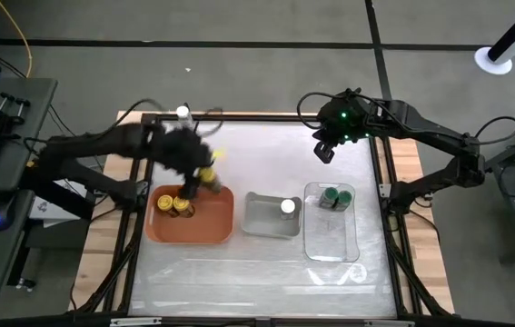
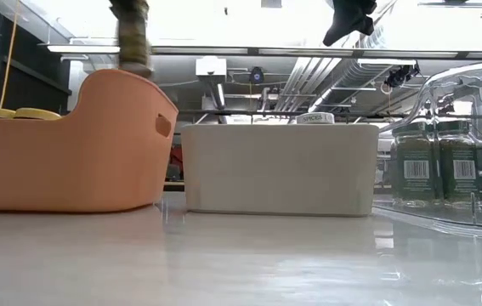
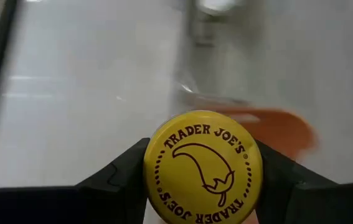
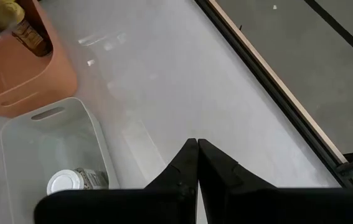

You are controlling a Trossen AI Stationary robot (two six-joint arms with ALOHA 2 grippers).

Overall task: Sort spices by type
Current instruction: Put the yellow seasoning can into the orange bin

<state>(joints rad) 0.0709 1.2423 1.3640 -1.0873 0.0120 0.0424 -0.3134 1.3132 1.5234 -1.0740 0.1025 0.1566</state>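
Spices: three yellow-lidded (image 1: 183,203), two white-lidded (image 1: 287,207), two green-lidded (image 1: 336,196).

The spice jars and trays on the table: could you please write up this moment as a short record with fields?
left gripper: shut on yellow-lidded jar, carried above the orange tray
right gripper: shut, empty, raised over the table's far right part
orange tray: two yellow-lidded jars already inside
grey tray: one white-lidded jar
clear tray: two green-lidded jars
jars left loose on the table: one white-lidded jar, at the back left corner
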